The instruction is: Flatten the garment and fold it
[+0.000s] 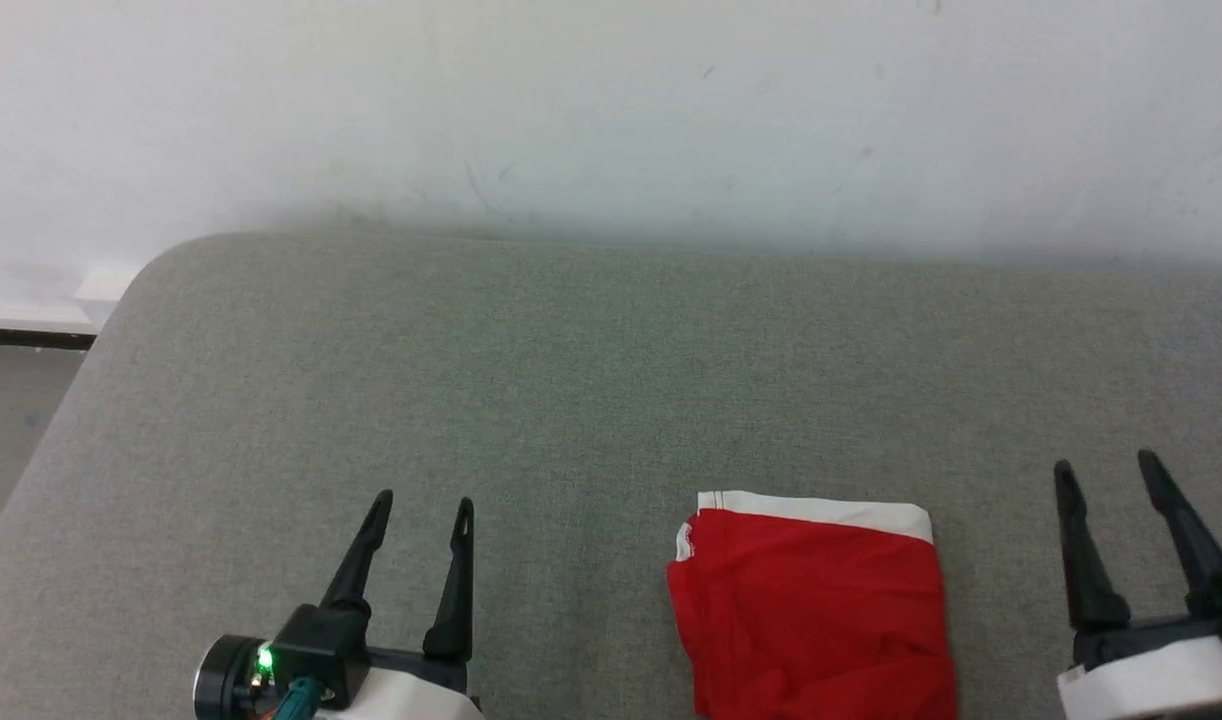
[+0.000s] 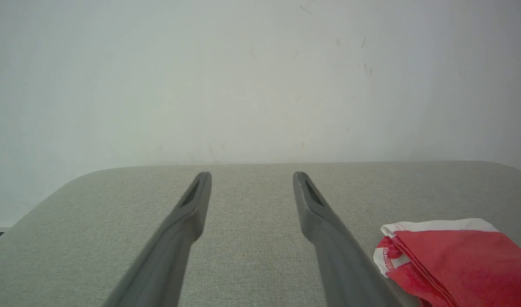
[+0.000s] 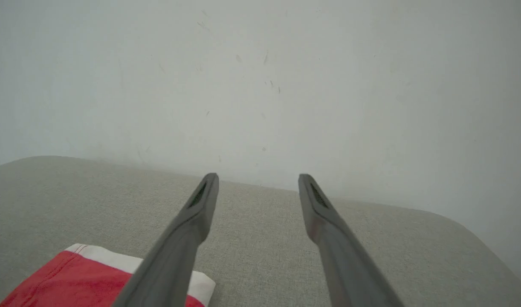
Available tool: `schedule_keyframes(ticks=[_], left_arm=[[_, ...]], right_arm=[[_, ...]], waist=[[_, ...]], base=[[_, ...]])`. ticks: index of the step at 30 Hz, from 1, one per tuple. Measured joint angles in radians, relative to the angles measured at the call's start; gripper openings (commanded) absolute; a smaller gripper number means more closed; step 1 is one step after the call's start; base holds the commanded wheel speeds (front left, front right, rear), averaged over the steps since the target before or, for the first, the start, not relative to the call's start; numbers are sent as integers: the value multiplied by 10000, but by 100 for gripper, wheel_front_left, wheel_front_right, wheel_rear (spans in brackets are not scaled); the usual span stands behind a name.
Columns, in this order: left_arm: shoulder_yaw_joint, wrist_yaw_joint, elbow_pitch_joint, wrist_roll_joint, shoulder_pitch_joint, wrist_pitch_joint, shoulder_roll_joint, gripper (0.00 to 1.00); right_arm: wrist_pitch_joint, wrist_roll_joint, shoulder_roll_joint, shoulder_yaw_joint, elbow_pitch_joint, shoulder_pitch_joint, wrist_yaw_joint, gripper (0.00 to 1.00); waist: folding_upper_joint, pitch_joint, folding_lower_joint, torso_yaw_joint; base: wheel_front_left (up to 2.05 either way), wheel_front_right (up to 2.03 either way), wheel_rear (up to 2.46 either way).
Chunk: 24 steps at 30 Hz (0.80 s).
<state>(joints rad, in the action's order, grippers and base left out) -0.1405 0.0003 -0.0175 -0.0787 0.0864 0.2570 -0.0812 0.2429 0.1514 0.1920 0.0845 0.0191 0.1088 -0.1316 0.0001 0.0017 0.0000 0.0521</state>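
Note:
The garment (image 1: 816, 610), bright red with a white band along its far edge, lies folded into a compact rectangle on the grey table (image 1: 571, 380), near the front edge and right of centre. My left gripper (image 1: 423, 508) is open, well to the garment's left, with nothing between its fingers. My right gripper (image 1: 1106, 465) is open too, off to the garment's right and apart from it. In the left wrist view the garment (image 2: 456, 260) lies at the lower right, beside my left gripper (image 2: 252, 175). The right wrist view has the garment (image 3: 77, 281) at the lower left, partly behind a finger of my right gripper (image 3: 259, 177).
A pale wall (image 1: 611, 110) rises directly behind the table's far edge. The table's rounded far-left corner (image 1: 161, 262) drops off to a floor strip at the left. Bare grey table surface stretches between and beyond the grippers.

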Motion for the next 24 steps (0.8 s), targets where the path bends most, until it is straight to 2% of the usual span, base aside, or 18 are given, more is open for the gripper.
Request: schedule_keyframes(ticks=[5, 14, 19, 24], left_arm=[[10, -86, 2, 77, 0, 0, 40, 100], [17, -171, -25, 176, -3, 0, 100, 100], [0, -186, -71, 182, -5, 0, 134, 100], [-40, -259, -138, 207, -10, 0, 150, 100]], right_arm=[[65, -138, -621, 88, 337, 633, 0, 100], [132, -393, -773, 178, 387, 1018, 0, 100], [-113, -230, -339, 111, 380, 1016, 0, 100], [-1634, 1264, 412, -293, 307, 984, 0, 100]], waist=[[0, 37, 0, 56], [0, 90, 0, 98], [0, 119, 0, 167], [0, 166, 0, 288]], base=[[0, 0, 0], [0, 0, 0], [0, 0, 0], [0, 0, 0]])
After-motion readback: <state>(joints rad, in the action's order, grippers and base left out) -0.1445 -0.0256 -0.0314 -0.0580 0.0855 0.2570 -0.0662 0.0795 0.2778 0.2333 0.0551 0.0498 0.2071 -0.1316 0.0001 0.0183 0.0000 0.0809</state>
